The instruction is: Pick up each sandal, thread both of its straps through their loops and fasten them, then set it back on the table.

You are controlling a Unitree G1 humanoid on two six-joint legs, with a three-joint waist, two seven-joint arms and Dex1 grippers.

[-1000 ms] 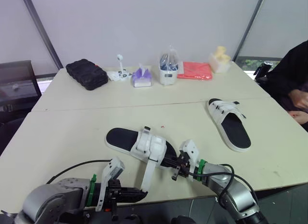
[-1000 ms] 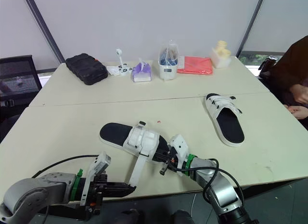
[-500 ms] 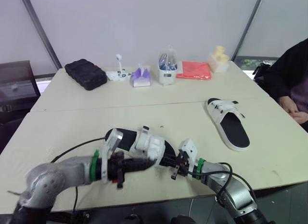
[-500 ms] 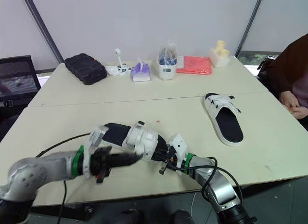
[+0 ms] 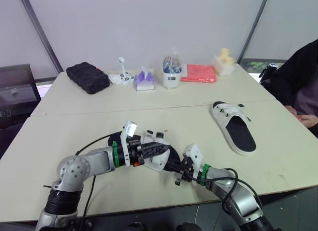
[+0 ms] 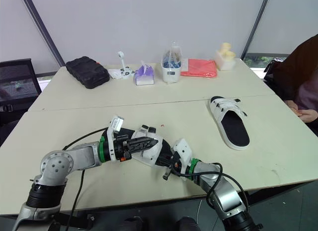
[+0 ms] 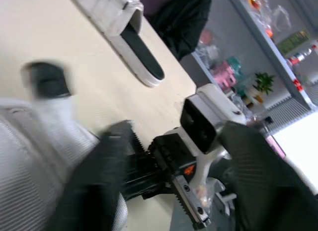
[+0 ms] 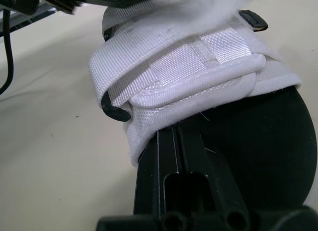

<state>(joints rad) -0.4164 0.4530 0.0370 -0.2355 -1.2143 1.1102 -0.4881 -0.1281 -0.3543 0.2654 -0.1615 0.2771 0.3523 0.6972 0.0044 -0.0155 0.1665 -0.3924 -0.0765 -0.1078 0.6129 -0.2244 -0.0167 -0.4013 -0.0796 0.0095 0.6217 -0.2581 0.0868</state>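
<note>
Head views: the near sandal, with a flat black sole and white woven straps, lies at the front centre of the smooth cream table. The left gripper sits over its straps; it is opening. The right gripper is shut at the strap's edge, above the sole. The second sandal lies well apart, to the right.

Right wrist view: a ribbed strap folds over beside a black loop.

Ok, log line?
near sandal: strap folded over | left end effector: opening over strap | right end effector: shut at near sandal | far sandal: untouched
</note>
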